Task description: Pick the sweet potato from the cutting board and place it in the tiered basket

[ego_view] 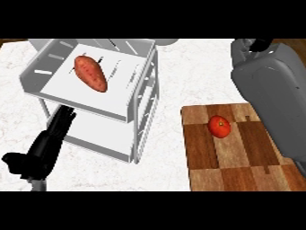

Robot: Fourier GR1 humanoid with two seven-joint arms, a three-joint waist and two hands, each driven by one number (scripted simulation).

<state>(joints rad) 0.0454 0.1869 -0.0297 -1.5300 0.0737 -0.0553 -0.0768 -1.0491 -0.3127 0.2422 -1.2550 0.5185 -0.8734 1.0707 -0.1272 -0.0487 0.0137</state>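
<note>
Two hands show differently: the left hand, lower left of the frame, has straight fingers and holds nothing, just beside the tiered basket. Only a sliver of the right hand shows at upper right, so its fingers cannot be judged. The sweet potato lies in the basket's top tray. On the marble counter, a tomato sits on the cutting board.

- You have one sweet potato, upper left of the frame.
- You have one tiered basket with two tiers showing, on the left.
- You have one tomato, right of centre.
- You have one cutting board, lower right.
- You see two forearms, with one hand clearly showing, lower left.
</note>
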